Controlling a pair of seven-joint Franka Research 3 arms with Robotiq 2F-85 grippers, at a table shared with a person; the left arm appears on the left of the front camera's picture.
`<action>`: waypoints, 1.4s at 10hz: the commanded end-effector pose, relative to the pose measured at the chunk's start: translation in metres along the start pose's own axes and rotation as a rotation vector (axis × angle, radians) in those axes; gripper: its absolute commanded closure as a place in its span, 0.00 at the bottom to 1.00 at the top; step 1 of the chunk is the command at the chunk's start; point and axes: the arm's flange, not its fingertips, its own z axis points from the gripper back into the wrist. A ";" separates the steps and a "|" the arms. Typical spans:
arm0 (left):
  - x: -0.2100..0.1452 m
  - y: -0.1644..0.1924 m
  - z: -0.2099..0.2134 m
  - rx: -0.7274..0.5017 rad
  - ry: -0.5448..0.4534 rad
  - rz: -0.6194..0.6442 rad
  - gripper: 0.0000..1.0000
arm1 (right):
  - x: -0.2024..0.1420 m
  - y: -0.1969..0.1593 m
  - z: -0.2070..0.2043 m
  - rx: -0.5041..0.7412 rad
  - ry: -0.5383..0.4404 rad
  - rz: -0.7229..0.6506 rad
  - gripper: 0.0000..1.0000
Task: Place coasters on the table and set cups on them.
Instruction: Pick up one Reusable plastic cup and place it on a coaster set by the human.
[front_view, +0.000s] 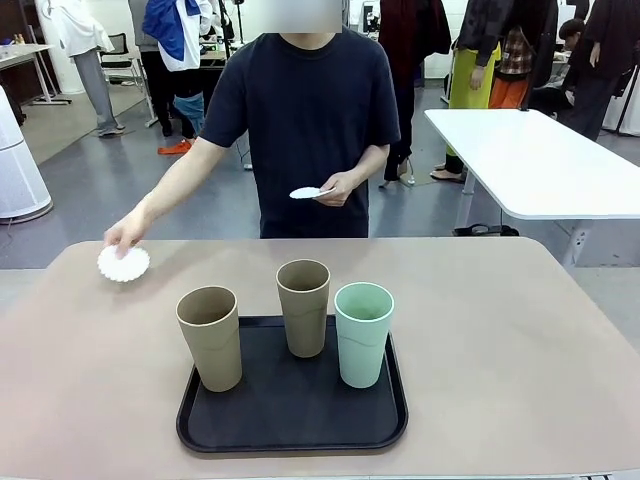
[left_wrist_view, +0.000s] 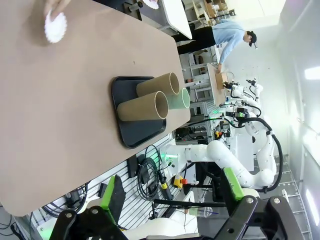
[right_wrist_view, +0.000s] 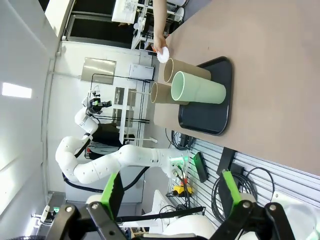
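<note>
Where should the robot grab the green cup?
Probably grip the mint green cup around its upper wall, coming level from the robot's right. It stands upright and widens toward the rim, and a tan cup crowds its other side.

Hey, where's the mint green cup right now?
In the front view the mint green cup stands upright on the right side of the black tray, just right of the middle tan cup.

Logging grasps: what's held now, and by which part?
The person's raised hand pinches one coaster by its rim; the other hand holds a second coaster above the table. The left gripper and right gripper hold nothing.
</note>
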 end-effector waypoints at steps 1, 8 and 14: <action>0.002 -0.003 0.001 -0.010 -0.013 0.007 0.00 | 0.001 -0.001 0.001 0.017 -0.005 0.018 0.00; 0.002 -0.003 0.001 -0.010 -0.013 0.007 0.00 | 0.001 -0.001 0.001 0.017 -0.005 0.018 0.00; 0.002 -0.003 0.001 -0.010 -0.013 0.007 0.00 | 0.001 -0.001 0.001 0.017 -0.005 0.018 0.00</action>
